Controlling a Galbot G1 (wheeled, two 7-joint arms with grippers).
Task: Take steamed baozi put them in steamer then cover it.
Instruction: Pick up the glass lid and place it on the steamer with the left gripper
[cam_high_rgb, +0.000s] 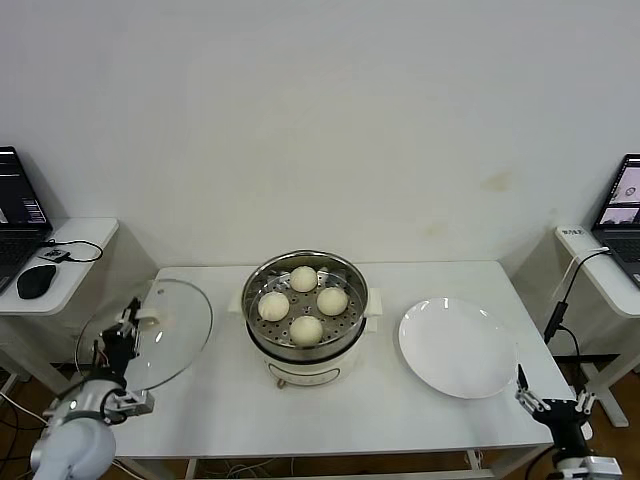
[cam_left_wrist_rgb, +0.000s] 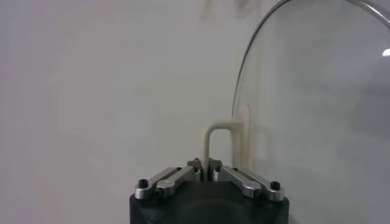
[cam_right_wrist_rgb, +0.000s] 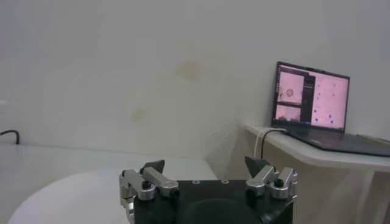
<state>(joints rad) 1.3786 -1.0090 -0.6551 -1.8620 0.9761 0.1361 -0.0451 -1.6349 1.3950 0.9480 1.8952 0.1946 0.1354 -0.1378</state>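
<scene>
I have the left gripper (cam_high_rgb: 128, 322) clamped shut on the cream handle (cam_left_wrist_rgb: 214, 141) of the glass lid (cam_high_rgb: 165, 335), at the lower left of the head frame. The lid stands tilted, overhanging the left end of the white table (cam_high_rgb: 220, 410) and well apart from the pot. I judge that holding it by the handle with the dome turned aside leaves the pot mouth free and lets me carry the lid across rim-first. In the left wrist view the fingers meet around the thin handle loop, and the lid's curved edge fills the right side of that frame.

The steamer (cam_high_rgb: 305, 350) stands mid-frame on its white base, uncovered. All four baozi (cam_high_rgb: 304, 279) sit on its perforated tray, close together in a diamond. The white plate (cam_high_rgb: 457, 347), to the right of the steamer, holds nothing.

So loading looks finished to me and only the covering is left. The right gripper (cam_high_rgb: 556, 404) waits at the lower right corner, beside the table's edge near the plate, jaws wide and holding nothing.
</scene>
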